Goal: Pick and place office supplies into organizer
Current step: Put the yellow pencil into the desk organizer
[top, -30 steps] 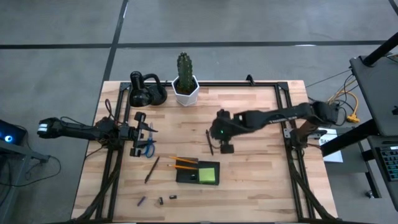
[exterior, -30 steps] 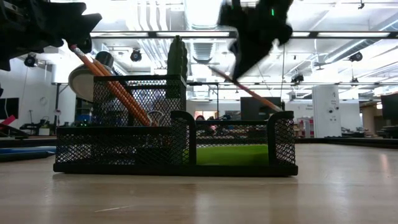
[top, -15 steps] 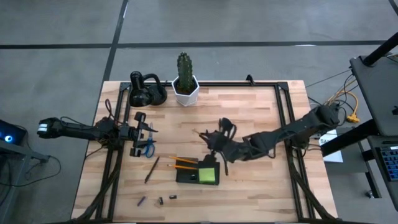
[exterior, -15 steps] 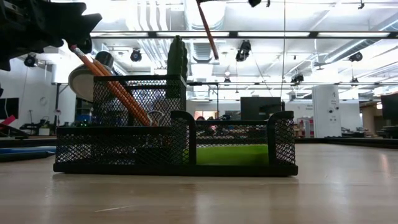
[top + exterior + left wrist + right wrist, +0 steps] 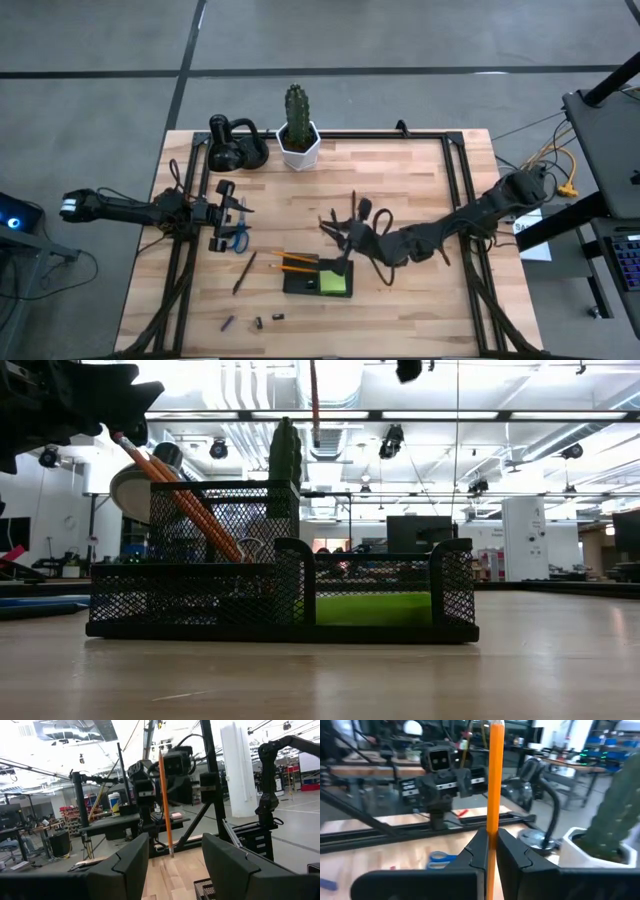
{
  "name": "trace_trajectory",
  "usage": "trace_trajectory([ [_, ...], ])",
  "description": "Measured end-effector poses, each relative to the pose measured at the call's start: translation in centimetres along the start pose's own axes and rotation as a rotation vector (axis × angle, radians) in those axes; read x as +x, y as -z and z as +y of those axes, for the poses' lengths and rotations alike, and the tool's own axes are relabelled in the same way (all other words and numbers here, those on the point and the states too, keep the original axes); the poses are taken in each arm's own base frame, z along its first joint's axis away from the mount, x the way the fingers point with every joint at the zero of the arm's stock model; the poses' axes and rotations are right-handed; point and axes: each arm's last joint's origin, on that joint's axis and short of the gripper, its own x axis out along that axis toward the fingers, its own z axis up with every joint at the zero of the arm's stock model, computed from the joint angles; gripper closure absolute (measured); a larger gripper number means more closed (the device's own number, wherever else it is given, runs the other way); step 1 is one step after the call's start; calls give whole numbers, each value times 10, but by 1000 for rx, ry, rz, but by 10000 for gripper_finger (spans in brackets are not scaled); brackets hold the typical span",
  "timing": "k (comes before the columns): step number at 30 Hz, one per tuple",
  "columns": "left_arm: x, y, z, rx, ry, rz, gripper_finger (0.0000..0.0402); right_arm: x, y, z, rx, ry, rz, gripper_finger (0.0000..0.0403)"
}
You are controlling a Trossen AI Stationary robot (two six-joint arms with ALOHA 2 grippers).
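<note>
My right gripper (image 5: 345, 238) is out over the middle of the table, just beyond the far side of the black mesh organizer (image 5: 318, 277). It is shut on an orange pencil (image 5: 495, 780) that stands upright; the same pencil (image 5: 314, 400) shows high above the organizer (image 5: 280, 590) in the low view. Two orange pencils (image 5: 292, 263) lean in the organizer's tall compartment, and a green sticky-note pad (image 5: 336, 279) lies in its low one. Blue-handled scissors (image 5: 240, 236), a dark pen (image 5: 244, 272) and small clips (image 5: 258, 322) lie on the table. My left gripper (image 5: 172, 870) waits open at the left edge. My right gripper pinches the pencil's shaft (image 5: 494, 832) between its two fingers (image 5: 479, 851). The fingers reach in level from the table's right side and lie across the pencil. The pencil stands upright, lifted clear, with length showing above and below the fingers.
A white hexagonal cactus pot (image 5: 298, 142) and a black rounded gadget (image 5: 235, 146) stand at the far edge. Black frame rails (image 5: 460, 190) run along the table's left and right sides. Bare wood lies to the right of the organizer.
My right gripper has moved toward the near edge and the organizer, turning from pointing down to pointing level toward the table's left. The pencil in it has swung from a low slant to upright and now hangs higher above the organizer.
</note>
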Motion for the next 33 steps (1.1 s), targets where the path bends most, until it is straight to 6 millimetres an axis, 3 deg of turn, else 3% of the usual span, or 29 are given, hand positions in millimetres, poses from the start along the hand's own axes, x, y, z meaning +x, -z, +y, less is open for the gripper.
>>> trace_trajectory([
  [11,0,0,0,2,0,-2,232,1,16,-6,100,-283,-126,392],
  [20,0,-1,0,7,-2,-10,232,34,39,6,38,-313,-122,392],
  [25,0,-1,0,9,-1,-8,232,47,38,18,79,-448,-126,392],
  [33,0,-1,0,8,-1,-9,232,64,50,16,96,-429,-45,392],
])
